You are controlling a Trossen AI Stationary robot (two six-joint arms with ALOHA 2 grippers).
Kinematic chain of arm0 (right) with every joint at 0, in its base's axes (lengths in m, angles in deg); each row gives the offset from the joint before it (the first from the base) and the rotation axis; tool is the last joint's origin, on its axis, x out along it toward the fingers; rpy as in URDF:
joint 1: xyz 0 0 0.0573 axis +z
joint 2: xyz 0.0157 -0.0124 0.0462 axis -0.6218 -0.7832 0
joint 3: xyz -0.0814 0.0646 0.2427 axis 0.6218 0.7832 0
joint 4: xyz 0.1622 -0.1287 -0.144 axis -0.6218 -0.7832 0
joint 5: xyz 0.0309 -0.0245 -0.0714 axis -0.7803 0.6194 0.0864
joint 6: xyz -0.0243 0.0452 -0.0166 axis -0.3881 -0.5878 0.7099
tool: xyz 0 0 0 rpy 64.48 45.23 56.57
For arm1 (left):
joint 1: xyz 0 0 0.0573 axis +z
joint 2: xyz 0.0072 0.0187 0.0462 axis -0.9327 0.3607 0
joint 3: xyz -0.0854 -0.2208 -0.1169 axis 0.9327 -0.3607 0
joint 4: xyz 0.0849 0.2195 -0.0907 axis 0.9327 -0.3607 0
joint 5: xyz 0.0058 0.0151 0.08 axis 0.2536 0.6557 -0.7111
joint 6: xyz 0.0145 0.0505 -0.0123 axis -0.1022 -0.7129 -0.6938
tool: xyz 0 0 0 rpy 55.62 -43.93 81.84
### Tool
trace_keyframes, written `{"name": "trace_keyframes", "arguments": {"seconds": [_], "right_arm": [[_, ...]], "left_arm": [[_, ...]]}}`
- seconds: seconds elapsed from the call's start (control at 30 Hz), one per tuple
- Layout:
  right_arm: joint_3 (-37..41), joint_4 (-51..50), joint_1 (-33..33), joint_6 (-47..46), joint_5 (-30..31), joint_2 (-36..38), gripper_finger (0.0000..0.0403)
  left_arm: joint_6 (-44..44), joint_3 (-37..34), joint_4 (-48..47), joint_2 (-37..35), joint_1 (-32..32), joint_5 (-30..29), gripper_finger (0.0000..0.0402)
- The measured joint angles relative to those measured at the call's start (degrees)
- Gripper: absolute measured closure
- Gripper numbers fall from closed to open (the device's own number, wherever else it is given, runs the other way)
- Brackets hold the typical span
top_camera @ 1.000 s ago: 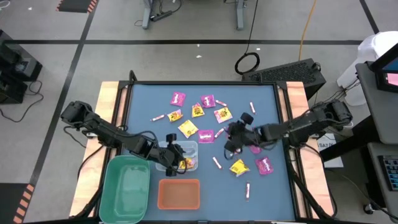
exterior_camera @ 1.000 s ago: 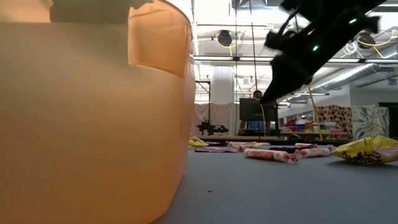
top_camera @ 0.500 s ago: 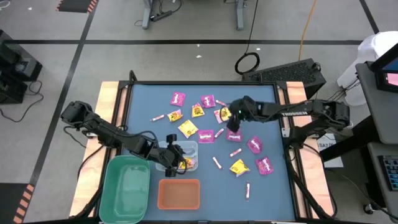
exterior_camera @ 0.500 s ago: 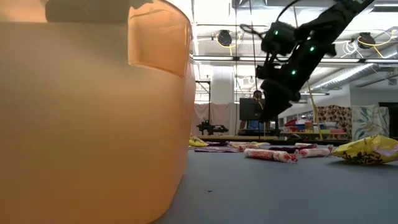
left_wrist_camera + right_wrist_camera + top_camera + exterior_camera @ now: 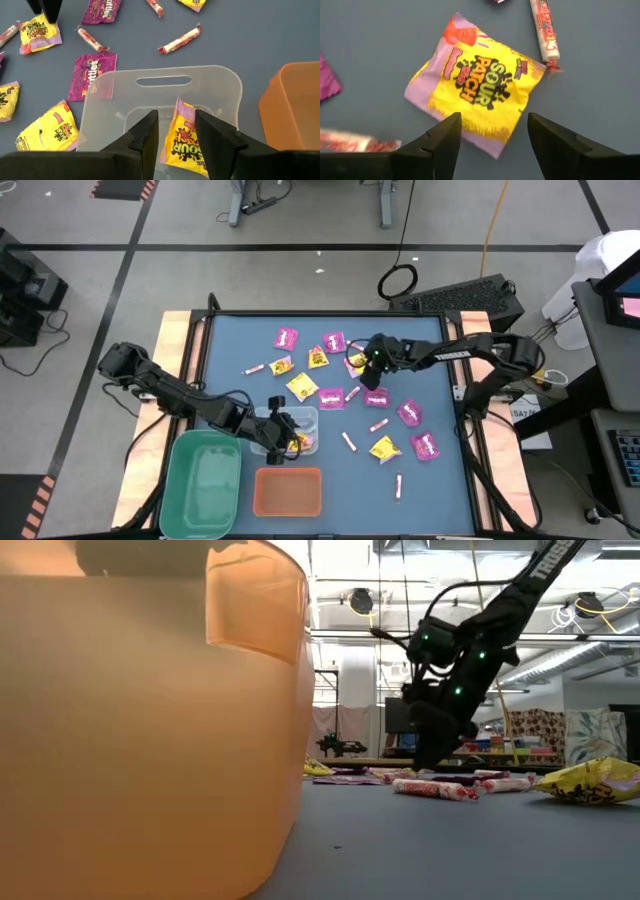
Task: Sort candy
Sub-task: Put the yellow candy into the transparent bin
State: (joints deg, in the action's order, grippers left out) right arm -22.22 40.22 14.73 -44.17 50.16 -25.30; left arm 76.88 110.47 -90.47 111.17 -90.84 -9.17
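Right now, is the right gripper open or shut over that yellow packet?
Open. In the right wrist view the right gripper has its fingers spread wide either side of the yellow Sour Patch packet, which lies flat on the table, not gripped.

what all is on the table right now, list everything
table: one, blue top, wooden side edges
green bin: one, near left corner
clear bin: one, just beyond the green and orange bins
orange bin: one, near edge, right of the green bin
magenta packets: six, scattered on the table
yellow packets: five loose, one more in the clear bin
sticks: at least five, pink-and-white, scattered
left gripper: one, dark, over the clear bin
right gripper: one, dark, open, above a loose yellow packet
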Motion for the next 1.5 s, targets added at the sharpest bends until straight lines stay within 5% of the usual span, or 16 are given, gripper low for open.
{"name": "trace_keyframes", "arguments": {"seconds": [0.2, 0.53, 0.9, 1.1, 1.27, 1.5], "right_arm": [[-0.3, 1.3, 0.0, 0.1, -1.1, -3.9, 0.0213], [-0.1, 1.7, 1.4, 0.5, -2.7, -2.2, 0.0392], [0.1, 0.8, 7.5, -1.4, -3.7, 7.3, 0.04], [0.1, 1.0, 17.6, -3.2, 4.1, 13.2, 0.0402], [0.0, 1.2, 26.9, -6.6, 11.5, 16.5, 0.0402], [0.0, 1.7, 38.0, -12.3, 20.6, 17.4, 0.0403]], "left_arm": [[-1.0, 0.0, 0.2, 0.0, 0.0, 0.0, 0.0268], [-1.1, 0.0, 0.2, 0.0, 0.0, 0.0, 0.0268], [-1.1, 0.0, 0.3, 0.0, 0.0, -1.7, 0.0268], [-1.3, 0.0, 5.2, 0.0, 1.0, -10.0, 0.0268], [-2.2, 0.0, 12.7, 0.0, 2.2, -10.8, 0.0261], [-1.1, 0.0, 19.2, 0.0, 3.3, -9.9, 0.0183]]}}
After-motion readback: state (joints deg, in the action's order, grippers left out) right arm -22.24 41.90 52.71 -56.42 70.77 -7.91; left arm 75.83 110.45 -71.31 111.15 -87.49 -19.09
